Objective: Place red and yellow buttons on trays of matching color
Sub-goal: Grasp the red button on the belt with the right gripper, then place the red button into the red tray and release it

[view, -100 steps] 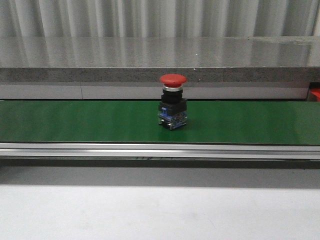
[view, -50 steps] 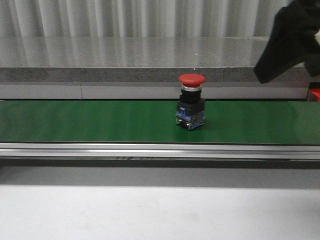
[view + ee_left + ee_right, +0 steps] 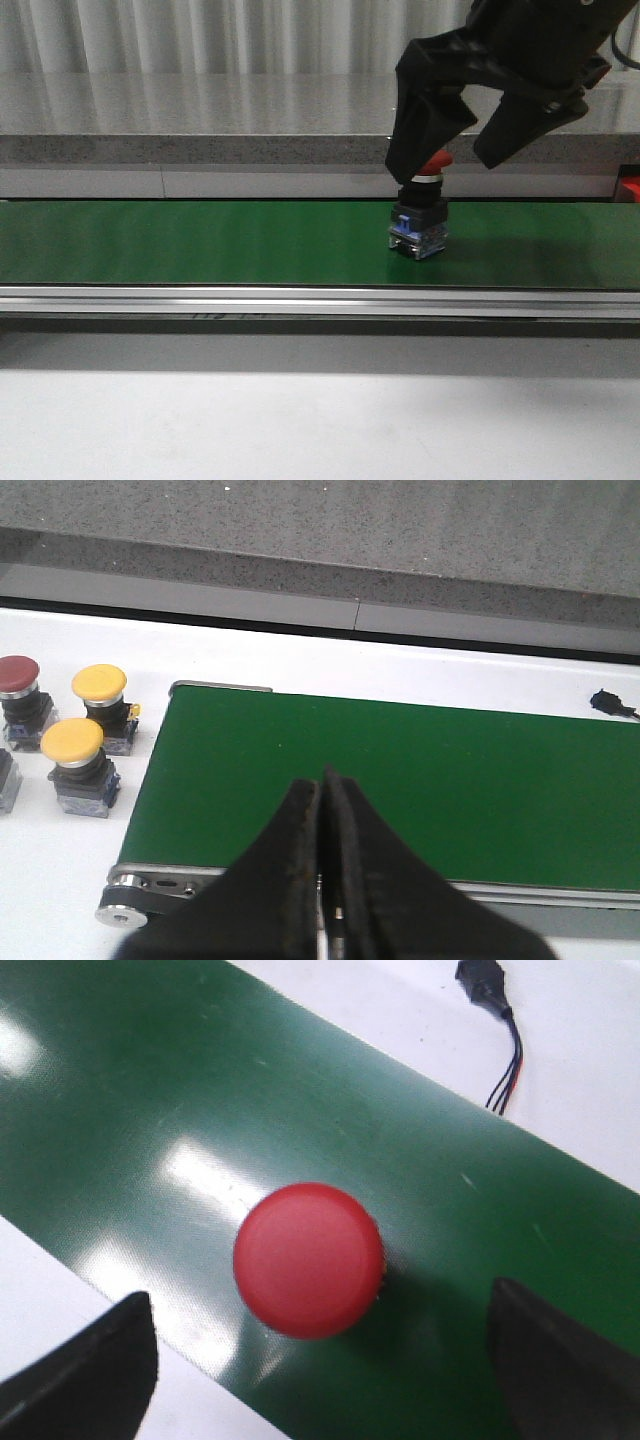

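A: Where is the red button (image 3: 423, 205) located?
B: Upright on the green belt (image 3: 200, 245), between the spread fingers of the right gripper (image 3: 466, 152); nothing is gripped, and the arm is angled down from above.

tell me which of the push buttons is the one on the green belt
The red button standing upright on the green belt, between the open fingers of the right hand. The others, two yellow buttons and a dark red one among them, sit off the belt's end.
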`<action>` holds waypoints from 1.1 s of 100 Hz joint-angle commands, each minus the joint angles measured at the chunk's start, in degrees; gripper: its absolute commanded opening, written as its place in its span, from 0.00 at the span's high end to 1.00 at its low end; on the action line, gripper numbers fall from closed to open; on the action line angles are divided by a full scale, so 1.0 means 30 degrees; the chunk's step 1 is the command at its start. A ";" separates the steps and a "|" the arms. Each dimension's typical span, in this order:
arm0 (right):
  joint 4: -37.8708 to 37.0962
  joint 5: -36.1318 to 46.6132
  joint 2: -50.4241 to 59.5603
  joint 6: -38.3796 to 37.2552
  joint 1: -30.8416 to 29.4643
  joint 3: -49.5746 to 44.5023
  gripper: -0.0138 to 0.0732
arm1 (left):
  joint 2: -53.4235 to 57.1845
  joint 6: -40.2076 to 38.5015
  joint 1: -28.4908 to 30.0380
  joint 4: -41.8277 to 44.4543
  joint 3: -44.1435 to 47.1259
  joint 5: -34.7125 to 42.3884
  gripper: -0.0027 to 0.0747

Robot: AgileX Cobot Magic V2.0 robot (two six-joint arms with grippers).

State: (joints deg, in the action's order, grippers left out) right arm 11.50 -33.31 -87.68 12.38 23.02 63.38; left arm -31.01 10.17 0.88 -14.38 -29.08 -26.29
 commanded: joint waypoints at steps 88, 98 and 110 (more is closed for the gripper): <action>0.0183 -0.1999 -0.1128 -0.0283 -0.9275 0.7381 0.72 | -0.0017 0.0051 -0.0106 -0.0341 -0.0481 0.1409 0.99; 0.0204 -0.1222 -0.2150 -0.0806 -1.1640 0.8170 0.72 | -0.0017 0.0051 -0.0106 -0.0341 -0.0481 0.1409 0.99; 0.0266 -0.0609 -0.3777 -0.1031 -1.3563 0.8749 0.72 | -0.0017 0.0051 -0.0106 -0.0341 -0.0481 0.1409 0.99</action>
State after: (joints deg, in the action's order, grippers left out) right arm 11.50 -39.24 -98.00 9.75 -13.76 86.95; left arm -31.01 10.17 0.88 -14.38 -29.08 -26.29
